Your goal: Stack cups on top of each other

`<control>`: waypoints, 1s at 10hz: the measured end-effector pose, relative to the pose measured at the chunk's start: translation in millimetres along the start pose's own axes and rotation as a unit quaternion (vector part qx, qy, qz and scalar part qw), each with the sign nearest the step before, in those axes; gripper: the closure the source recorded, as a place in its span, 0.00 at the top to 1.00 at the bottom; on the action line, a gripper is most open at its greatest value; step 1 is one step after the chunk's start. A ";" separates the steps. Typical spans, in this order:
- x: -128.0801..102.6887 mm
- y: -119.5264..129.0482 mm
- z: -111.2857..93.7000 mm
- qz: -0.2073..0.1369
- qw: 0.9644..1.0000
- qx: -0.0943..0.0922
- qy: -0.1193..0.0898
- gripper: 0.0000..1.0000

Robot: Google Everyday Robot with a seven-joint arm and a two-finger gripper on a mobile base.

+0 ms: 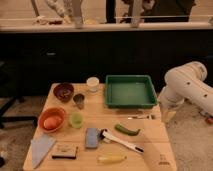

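The dark grey-brown cup stands upright on the left half of the wooden table. The pale green translucent cup stands just in front of it, a small gap apart. Neither cup is inside the other. The white arm hangs at the table's right side. My gripper points down beside the right table edge, far from both cups and holding nothing that I can see.
A dark red-brown bowl and an orange bowl flank the cups on the left. A white cup and a green tray stand behind. A fork, green pepper, brush, sponge and cloth lie in front.
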 end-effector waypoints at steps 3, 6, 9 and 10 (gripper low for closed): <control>-28.2 3.1 11.6 -0.109 0.994 -0.009 -0.016 0.68; -71.9 0.1 26.1 -0.218 0.975 -0.007 -0.040 0.68; -102.0 -5.8 35.7 -0.267 0.962 -0.001 -0.057 0.68; -101.3 -5.7 35.9 -0.267 0.962 -0.001 -0.056 0.68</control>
